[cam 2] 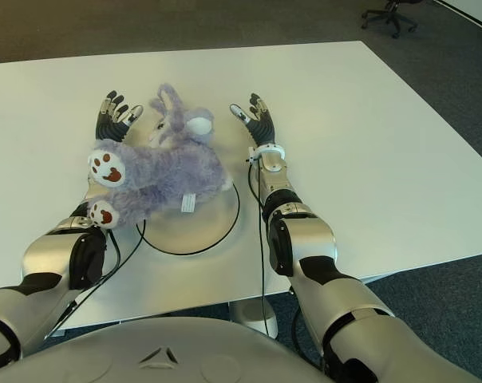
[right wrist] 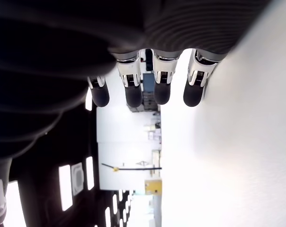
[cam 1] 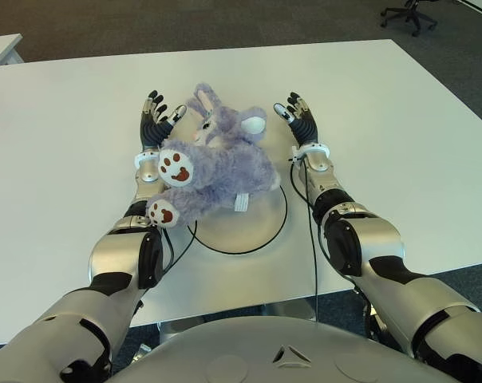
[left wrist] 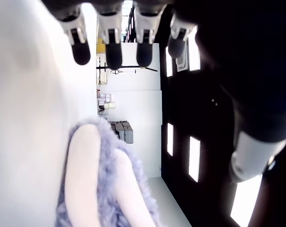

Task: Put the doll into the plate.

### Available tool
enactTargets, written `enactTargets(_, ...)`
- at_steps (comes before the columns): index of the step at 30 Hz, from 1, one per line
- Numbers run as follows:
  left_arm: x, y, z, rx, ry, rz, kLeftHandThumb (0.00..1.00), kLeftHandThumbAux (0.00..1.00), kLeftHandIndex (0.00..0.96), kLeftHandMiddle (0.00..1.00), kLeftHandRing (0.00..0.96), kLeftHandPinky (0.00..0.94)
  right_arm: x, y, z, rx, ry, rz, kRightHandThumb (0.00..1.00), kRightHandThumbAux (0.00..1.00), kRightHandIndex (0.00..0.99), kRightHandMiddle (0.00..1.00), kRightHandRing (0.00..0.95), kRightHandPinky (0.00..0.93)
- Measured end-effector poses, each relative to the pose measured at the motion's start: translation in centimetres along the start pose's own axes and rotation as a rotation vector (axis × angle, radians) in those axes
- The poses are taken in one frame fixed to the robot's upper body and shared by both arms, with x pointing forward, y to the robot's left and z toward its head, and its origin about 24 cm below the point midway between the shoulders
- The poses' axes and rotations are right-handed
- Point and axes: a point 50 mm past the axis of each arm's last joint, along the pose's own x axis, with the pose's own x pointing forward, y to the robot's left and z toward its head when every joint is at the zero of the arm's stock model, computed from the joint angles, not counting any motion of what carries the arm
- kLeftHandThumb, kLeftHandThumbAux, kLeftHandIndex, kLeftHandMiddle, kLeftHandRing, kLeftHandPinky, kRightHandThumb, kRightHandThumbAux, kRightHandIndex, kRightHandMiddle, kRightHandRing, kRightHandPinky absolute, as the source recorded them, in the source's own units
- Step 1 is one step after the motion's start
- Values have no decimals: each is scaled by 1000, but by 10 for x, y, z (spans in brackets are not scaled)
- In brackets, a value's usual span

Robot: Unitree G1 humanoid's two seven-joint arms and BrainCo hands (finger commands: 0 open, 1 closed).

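A: What is sitting nearest on the bench (cam 1: pixel 401 120)?
B: The plate (cam 1: pixel 253 227), a pale round one with a dark rim, is lying between the two forearms, towards the near edge.

A: And where is the doll (cam 1: pixel 217 163)?
B: The purple plush doll is lying across the far left part of the plate, its body covering the rim there. Its two white-soled feet are pointing near and left, hanging over the left forearm, while its head and ears are reaching farther out onto the bench.

A: What are the hands doing?
B: The left hand (cam 1: pixel 155 120) is lying just left of the doll's head, fingers (left wrist: pixel 113 45) stretched out and released, gripping nothing. The right hand (cam 1: pixel 301 121) is lying just right of the doll, apart from it, its fingers (right wrist: pixel 133 92) likewise spread loose and holding nothing.
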Motion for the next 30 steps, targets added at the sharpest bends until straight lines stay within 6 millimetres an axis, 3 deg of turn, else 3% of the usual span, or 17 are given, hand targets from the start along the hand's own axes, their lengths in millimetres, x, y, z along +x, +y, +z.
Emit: enactTargets(30, 0, 0, 0, 0, 0, -1, 41, 648, 9, 103, 106, 97, 0, 0, -2, -51, 21, -26, 0, 602, 42, 33, 35, 40)
